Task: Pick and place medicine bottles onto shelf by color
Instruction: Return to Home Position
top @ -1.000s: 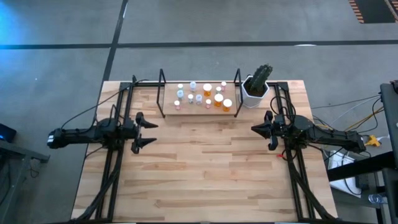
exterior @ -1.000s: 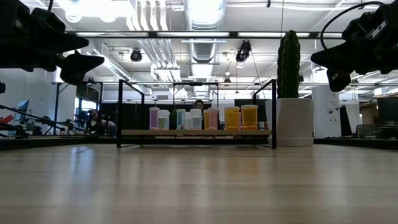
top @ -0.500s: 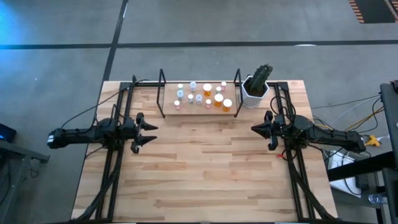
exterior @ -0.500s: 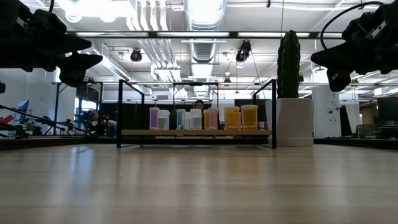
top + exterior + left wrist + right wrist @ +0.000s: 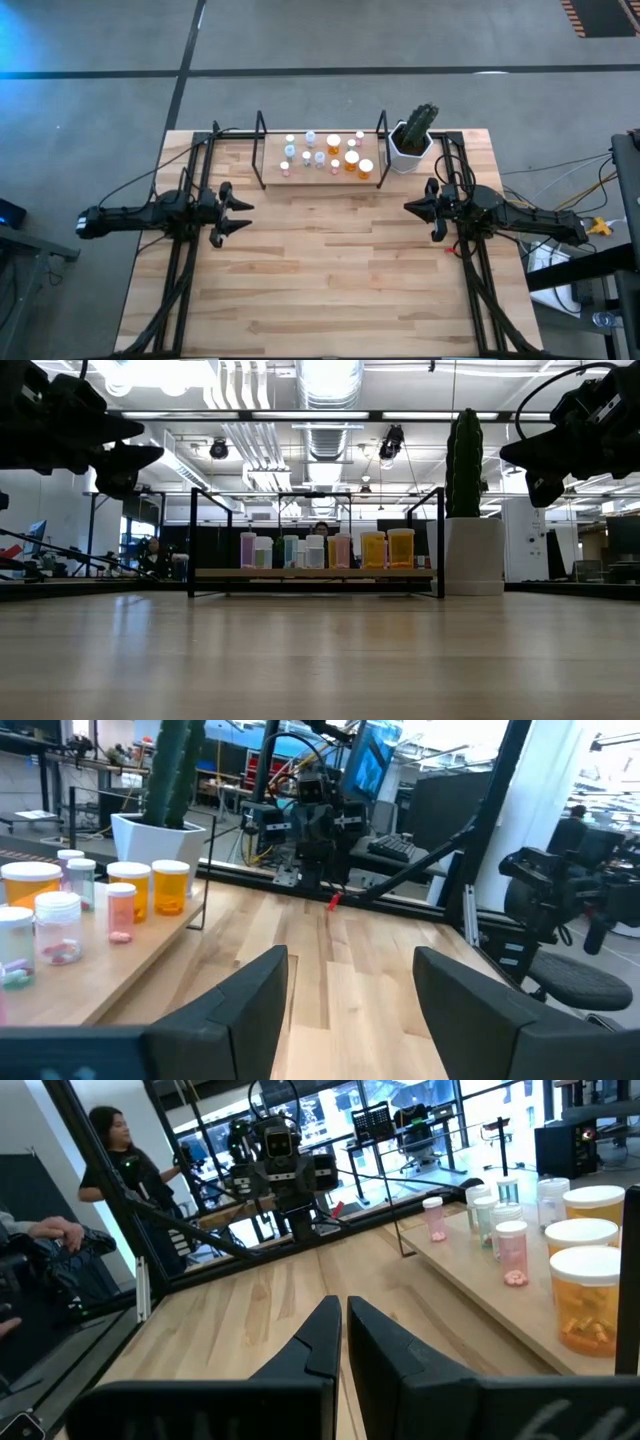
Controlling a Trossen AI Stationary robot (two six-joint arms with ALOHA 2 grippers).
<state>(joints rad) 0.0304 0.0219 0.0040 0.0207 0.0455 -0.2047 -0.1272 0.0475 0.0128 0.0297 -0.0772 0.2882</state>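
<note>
All the medicine bottles [image 5: 325,155] stand upright on their bases on the shelf [image 5: 320,173] at the table's far edge. The larger orange ones are at its right end, the small clear, greenish and pinkish ones to their left, in a row in the low view [image 5: 320,550]. My left gripper [image 5: 243,215] hovers open above the table's left side, pointing right; its wrist view [image 5: 350,990] shows the bottles [image 5: 60,905] beside it. My right gripper [image 5: 407,207] hovers shut on the right side, pointing left, with orange bottles [image 5: 585,1270] in its wrist view [image 5: 343,1325].
A white hexagonal pot with a cactus [image 5: 412,145] stands just right of the shelf. Black arm frames run along both table sides. Bare wood planks [image 5: 330,270] lie between the grippers and the near edge. A person [image 5: 120,1160] stands beyond the table's left side.
</note>
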